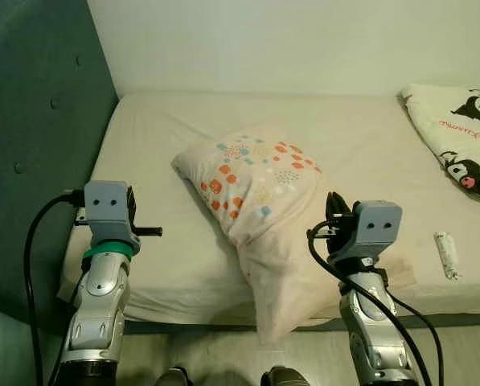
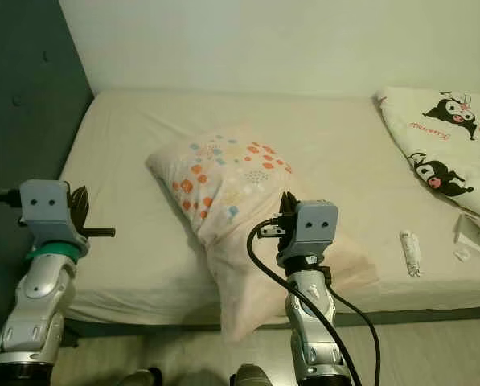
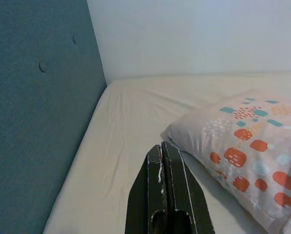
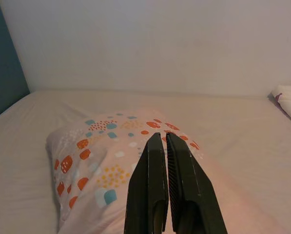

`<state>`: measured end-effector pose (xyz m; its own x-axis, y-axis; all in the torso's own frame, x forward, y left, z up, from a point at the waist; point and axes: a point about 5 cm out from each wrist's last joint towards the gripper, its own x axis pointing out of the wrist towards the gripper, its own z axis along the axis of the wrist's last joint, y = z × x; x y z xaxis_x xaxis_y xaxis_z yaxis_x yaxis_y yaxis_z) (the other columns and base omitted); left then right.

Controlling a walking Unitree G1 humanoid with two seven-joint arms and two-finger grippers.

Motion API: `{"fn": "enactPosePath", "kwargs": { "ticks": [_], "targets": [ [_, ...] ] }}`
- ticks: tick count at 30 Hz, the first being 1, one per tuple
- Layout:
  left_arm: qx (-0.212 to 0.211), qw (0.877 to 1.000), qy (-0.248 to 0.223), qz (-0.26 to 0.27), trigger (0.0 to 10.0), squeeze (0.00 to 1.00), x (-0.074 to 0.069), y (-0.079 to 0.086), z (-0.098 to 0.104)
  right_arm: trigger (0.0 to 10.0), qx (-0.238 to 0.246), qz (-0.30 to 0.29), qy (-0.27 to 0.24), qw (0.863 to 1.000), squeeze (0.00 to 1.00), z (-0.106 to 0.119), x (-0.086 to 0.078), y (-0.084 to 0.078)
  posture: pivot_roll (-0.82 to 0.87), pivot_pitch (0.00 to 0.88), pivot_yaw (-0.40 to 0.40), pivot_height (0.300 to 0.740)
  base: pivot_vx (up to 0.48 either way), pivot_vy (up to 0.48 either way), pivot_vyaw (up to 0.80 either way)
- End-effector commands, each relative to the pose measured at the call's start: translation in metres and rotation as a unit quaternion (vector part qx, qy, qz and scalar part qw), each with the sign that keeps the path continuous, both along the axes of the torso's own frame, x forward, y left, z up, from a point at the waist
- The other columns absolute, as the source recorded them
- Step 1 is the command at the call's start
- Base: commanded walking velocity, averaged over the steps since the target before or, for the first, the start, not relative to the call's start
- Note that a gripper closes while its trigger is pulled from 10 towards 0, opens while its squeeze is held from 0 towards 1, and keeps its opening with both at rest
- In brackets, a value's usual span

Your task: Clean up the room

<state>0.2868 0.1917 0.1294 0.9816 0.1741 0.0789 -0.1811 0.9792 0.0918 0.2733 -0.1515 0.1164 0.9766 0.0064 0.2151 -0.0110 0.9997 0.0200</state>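
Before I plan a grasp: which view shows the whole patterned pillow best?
The left eye view: the pillow lies whole, one end hanging off the bed edge. The right eye view matches it; the wrist views crop it.

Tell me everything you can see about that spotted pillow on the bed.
The pillow is soft and pale pink, in what looks like a cotton case printed with small orange, teal and yellow patches. It lies slantwise on the cream bed sheet, one corner pointing toward the teal headboard, its lower end drooping over the mattress's front edge. It looks plump but rumpled. Both grippers hover near it; whether the right gripper touches it is unclear.
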Motion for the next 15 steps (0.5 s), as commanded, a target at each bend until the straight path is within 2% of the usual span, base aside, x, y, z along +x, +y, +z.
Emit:
{"fn": "enactPosePath", "kwargs": {
  "ticks": [1, 15],
  "targets": [
    [0.002, 1.000, 0.009, -0.001, 10.0, 0.00, -0.0021, -0.0008, -0.0043, 10.0, -0.001, 0.000, 0.007, 1.000, 0.00, -0.0037, -0.0026, -0.0013, -0.05, 0.000, -0.017, 0.740, 0.000, 0.000, 0.00],
    [0.001, 1.000, 0.010, 0.000, 10.0, 0.00, -0.0031, -0.0008, -0.0046, 10.0, -0.001, 0.002, 0.009, 1.000, 0.00, -0.0045, -0.0034, -0.0006, -0.05, 0.001, -0.019, 0.740, 0.000, 0.000, 0.00]
  ]
}}
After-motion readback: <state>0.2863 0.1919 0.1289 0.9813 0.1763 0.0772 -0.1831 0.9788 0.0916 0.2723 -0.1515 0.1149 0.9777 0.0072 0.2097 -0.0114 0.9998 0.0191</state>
